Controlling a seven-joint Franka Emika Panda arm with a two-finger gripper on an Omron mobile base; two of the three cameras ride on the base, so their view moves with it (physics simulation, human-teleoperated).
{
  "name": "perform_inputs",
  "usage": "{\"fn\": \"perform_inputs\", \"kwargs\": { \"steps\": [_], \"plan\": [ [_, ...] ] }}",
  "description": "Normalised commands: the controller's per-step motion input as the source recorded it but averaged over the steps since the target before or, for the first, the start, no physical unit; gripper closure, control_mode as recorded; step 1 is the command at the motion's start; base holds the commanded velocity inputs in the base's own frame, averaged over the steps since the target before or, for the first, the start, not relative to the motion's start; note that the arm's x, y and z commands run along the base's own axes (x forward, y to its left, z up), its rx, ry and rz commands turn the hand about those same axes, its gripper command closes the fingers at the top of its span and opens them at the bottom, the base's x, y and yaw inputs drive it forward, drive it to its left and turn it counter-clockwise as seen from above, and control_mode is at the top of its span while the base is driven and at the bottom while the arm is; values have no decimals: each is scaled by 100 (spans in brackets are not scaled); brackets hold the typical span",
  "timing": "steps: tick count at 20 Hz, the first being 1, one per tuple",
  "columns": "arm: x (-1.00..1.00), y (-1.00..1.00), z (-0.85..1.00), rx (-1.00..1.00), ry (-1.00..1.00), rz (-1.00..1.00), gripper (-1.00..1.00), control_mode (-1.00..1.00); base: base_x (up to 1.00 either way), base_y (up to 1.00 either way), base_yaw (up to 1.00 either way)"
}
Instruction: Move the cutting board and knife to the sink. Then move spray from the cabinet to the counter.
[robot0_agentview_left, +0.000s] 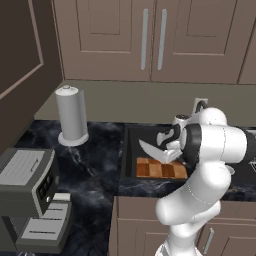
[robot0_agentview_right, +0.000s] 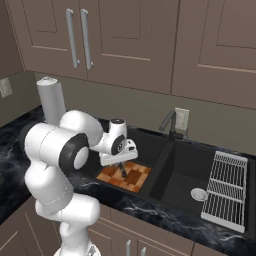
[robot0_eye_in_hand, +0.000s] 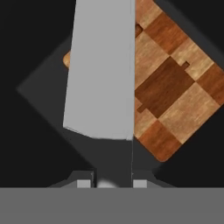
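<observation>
A: Broad silver triangular-bladed chef's knife (robot0_agentview_left: 150, 148) with short dark handle, pinched between the jaws of the white arm's dark two-finger gripper (robot0_eye_in_hand: 113, 183), hanging over the left basin of the black recessed sink (robot0_agentview_right: 186, 172). Blade jutting out past the fingers in the hand view.

B: And the rectangular checkered wooden cutting board (robot0_agentview_left: 161, 168) of light and dark brown blocks?

A: Already down in that same basin, lying flat, directly beneath the blade. Slim spray bottle not spotted yet; brown wall cabinet (robot0_agentview_left: 145, 37) doors shut above.

B: Risks from here?

A: Probably a slip first. Narrow grip near the handle, long blade cantilevered out, so likely to pivot or twist if swung fast.

B: On release?

A: Dropped from height, could bounce off the board and end up tip-first against the basin wall, or skid out toward the black white-veined marble-look countertop (robot0_agentview_left: 90, 165). Lowering close before letting go seems safer.

B: Anything else?

A: White wrist sitting near the basin's front edge; possible knock there on descent.
</observation>
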Motion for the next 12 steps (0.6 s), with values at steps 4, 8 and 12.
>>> {"fn": "perform_inputs", "kwargs": {
  "steps": [4,8,12],
  "plan": [
    [17,0,-36,0,0,2,100,-100,0,0,0],
    [15,-1,-39,0,0,0,100,-100,0,0,0],
    [16,-8,-36,1,0,0,100,-100,0,0,0]
  ]
}}
